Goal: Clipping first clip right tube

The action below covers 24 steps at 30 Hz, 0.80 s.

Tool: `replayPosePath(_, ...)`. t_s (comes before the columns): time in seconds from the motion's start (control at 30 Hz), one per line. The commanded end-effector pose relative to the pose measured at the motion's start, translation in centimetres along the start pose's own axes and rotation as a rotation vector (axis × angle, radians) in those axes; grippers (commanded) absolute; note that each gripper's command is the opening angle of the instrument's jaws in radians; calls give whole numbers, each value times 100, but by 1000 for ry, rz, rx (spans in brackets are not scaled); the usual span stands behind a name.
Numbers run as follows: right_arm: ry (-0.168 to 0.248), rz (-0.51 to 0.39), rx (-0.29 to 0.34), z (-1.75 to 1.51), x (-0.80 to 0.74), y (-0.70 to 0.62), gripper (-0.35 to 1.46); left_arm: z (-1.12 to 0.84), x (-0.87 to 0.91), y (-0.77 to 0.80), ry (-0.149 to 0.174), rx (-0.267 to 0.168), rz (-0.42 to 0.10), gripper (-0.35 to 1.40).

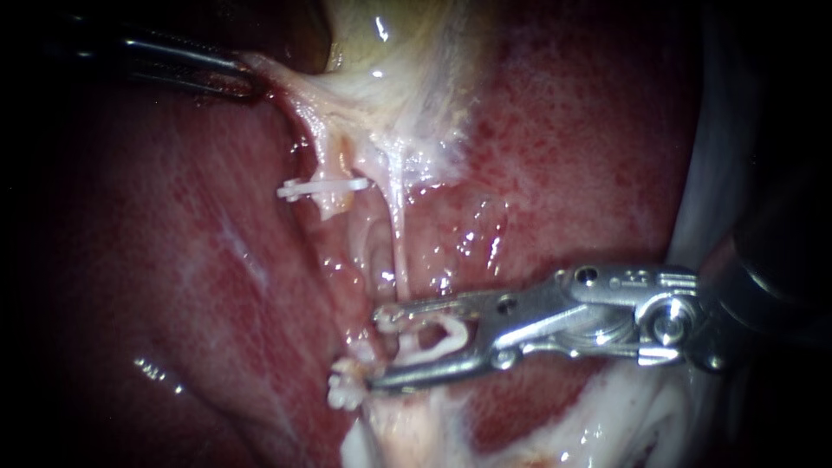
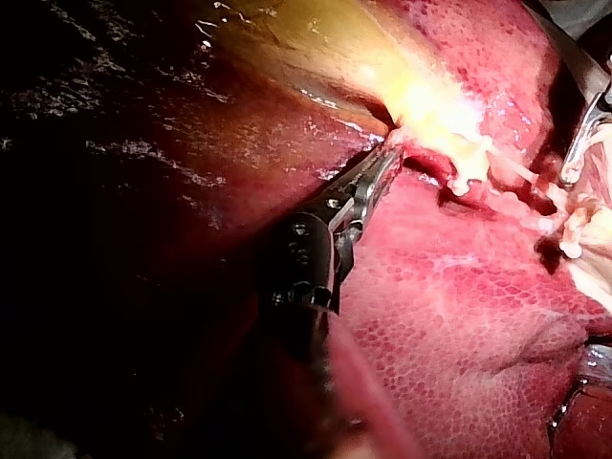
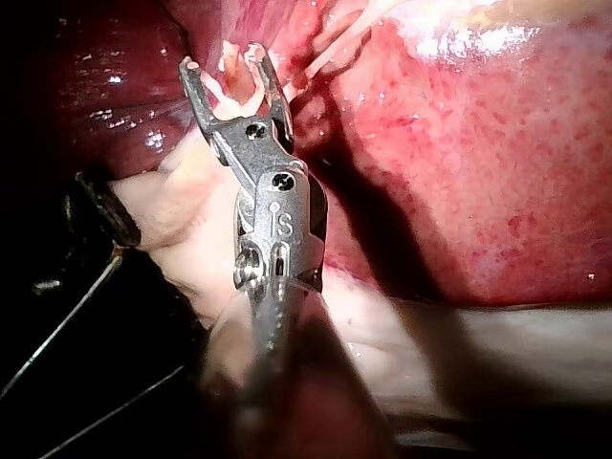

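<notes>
While my left instrument [image 1: 243, 76] grips the gallbladder [image 1: 394, 48], my right instrument [image 1: 377, 347] stands with jaws wide, carrying a white clip [image 1: 442, 334] by the right tube [image 1: 399, 247] low on the liver [image 1: 589, 130]. That tube has no clip yet; squeezing is left.

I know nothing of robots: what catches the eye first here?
The shiny right instrument, low in the endoscope view, holds a white clip in its spread jaws at the lower end of a thin tube. Above, another clip sits across the neighbouring tube, and at upper left the left instrument grips pale tissue beside the yellowish gallbladder.
</notes>
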Motion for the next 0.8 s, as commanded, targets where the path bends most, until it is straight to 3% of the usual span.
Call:
replayPosePath(0.03, 0, 0, 1, -1, 0, 0, 39, 0, 0, 0, 0, 0, 0, -35)
replayPosePath(0.37, -1, 16, 3, -22, -12, 6, 45, -3, 0, 0, 0, 1, 0, -35)
replayPosePath(0.53, 1, 36, -5, -34, -26, 28, 46, -4, 0, 0, 0, 0, 0, -35)
replayPosePath(0.8, 1, 63, -18, -30, -60, 64, 48, -5, 0, 0, 0, 0, 0, -35)
